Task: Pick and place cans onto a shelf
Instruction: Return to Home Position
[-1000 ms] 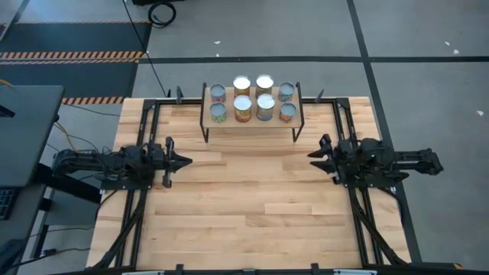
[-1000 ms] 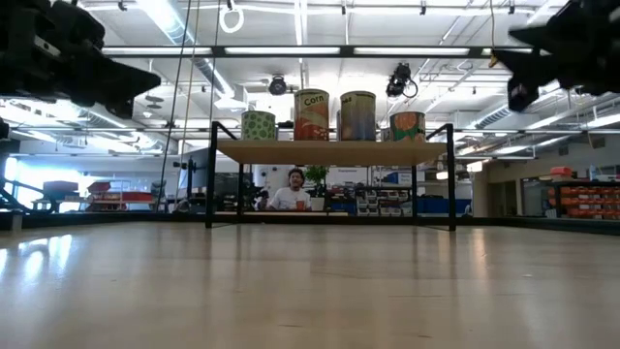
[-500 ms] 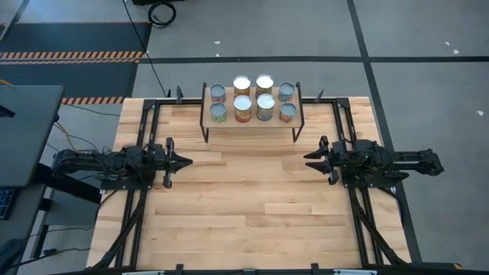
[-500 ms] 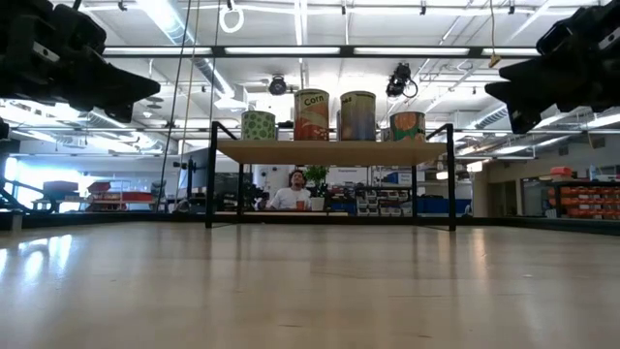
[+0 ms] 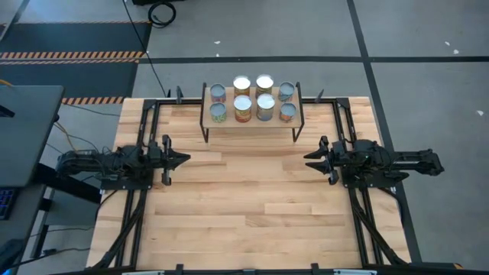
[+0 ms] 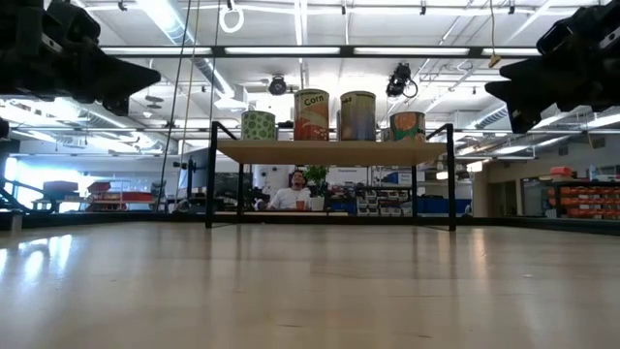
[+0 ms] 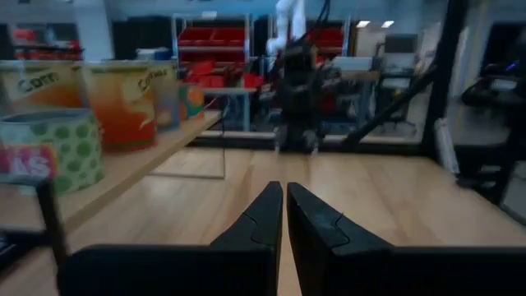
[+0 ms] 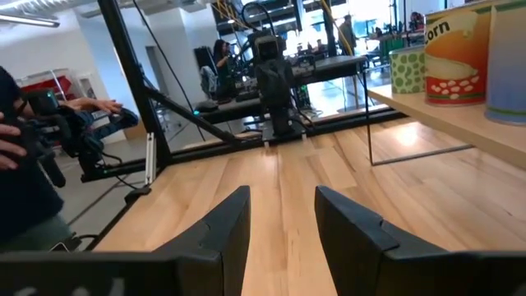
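Several cans stand upright in two rows on the shelf, a small wood board on black legs at the table's far middle. The low view shows cans with orange, green and blue-grey labels on the board. My left gripper hovers at the table's left, shut and level, pointing right; its wrist view shows the closed fingers with cans off to one side. My right gripper hovers at the table's right, open and empty, pointing left.
Bare wooden tabletop lies between the two arms and in front of the shelf. Black frame rails run along both table sides. A person sits in the room behind the table; another person's arm shows at the right wrist view's edge.
My right gripper has tipped its fingers down to level and then kept still. The cans and the shelf have not moved.
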You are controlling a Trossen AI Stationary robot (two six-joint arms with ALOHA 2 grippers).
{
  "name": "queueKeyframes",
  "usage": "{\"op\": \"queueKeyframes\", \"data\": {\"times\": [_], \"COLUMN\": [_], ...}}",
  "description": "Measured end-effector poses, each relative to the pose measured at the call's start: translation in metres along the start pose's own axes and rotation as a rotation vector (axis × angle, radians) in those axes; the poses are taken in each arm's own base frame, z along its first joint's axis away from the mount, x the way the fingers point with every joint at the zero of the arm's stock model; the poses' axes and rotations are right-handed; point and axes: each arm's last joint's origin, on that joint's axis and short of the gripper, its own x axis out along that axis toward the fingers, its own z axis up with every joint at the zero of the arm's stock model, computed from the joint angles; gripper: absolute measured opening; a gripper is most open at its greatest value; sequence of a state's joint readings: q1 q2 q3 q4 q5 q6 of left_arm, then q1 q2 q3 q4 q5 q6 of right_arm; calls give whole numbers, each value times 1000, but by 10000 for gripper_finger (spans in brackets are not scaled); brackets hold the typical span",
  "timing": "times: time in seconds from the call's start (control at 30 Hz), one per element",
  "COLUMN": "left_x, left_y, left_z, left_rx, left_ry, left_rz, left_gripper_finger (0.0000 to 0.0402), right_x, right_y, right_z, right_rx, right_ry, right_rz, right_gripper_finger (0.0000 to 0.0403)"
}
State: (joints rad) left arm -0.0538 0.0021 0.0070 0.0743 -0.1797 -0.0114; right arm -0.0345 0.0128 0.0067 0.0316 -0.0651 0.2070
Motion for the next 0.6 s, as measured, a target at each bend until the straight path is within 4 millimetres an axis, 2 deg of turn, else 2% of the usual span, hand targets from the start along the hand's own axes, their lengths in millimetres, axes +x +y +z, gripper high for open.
{"op": "queueKeyframes", "data": {"times": [0.1, 0.27, 0.6], "left_x": [0, 0, 0], "left_y": [0, 0, -3], "left_z": [-2, -2, -2], "left_rx": [5, 124, 129], "left_ry": [17, 19, 18], "left_rz": [19, 13, -10], "left_gripper_finger": [27, 27, 27], "right_x": [0, 0, 0], "right_y": [0, 0, 0], "right_z": [0, 1, 1], "right_rx": [-1, -1, -1], "right_ry": [-3, -11, -11], "right_rz": [5, 8, 9], "right_gripper_finger": [145, 145, 145]}}
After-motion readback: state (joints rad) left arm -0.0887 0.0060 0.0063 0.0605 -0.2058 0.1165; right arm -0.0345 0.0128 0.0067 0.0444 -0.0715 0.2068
